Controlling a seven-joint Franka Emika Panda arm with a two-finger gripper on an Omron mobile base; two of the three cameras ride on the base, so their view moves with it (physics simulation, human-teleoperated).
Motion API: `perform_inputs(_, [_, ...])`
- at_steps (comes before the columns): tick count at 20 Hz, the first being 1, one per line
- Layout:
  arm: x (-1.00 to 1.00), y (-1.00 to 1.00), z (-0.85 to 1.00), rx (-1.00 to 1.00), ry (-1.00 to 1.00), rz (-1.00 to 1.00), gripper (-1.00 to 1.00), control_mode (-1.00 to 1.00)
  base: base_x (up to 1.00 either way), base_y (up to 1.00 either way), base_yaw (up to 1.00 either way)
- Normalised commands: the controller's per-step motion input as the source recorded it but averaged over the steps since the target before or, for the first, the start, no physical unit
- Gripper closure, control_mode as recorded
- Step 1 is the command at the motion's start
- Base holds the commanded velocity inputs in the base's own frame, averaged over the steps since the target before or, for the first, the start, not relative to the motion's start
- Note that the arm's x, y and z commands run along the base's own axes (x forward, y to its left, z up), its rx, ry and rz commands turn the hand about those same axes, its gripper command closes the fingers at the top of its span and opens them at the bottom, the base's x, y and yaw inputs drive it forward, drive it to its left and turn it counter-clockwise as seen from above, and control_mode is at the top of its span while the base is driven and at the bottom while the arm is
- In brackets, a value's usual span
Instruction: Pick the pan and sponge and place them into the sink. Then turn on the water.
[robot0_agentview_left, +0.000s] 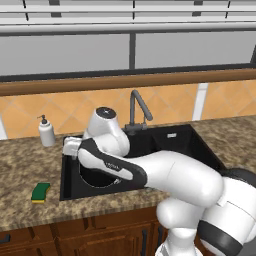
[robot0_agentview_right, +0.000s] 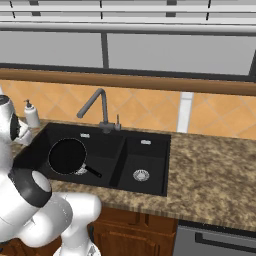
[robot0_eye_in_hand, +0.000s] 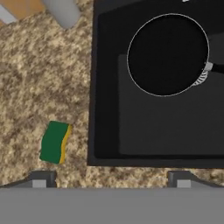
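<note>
Gripper (robot0_eye_in_hand: 111, 179) spread (empty); sponge (robot0_eye_in_hand: 55, 142) beside its left fingertip; pan (robot0_eye_in_hand: 167, 54) in sink (robot0_eye_in_hand: 105, 87)

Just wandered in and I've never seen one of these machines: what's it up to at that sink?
It's tidying up. The black pan already lies in the larger basin of the sink. The green and yellow sponge is on the counter left of the sink, not yet picked up. The gripper hangs open and empty above the sink's left edge. No water runs from the faucet.
</note>
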Motion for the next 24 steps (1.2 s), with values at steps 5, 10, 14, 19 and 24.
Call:
perform_inputs(5, [-0.07,0.86,-0.28,0.01,0.00,-0.05,-1.00,-1.00,0.00,0.00,0.00])
perform_inputs(10, [0.14,0.73,0.00,-0.03,0.13,-0.01,-1.00,-1.00,0.00,0.00,0.00])
perform_inputs(14, [0.03,0.62,-0.01,-0.06,0.14,0.00,-1.00,-1.00,0.00,0.00,0.00])
perform_inputs(19, [0.00,0.38,-0.19,-0.09,0.06,-0.05,-1.00,-1.00,0.00,0.00,0.00])
perform_inputs(24, [0.00,0.28,-0.27,-0.06,0.01,-0.04,-1.00,-1.00,0.00,0.00,0.00])
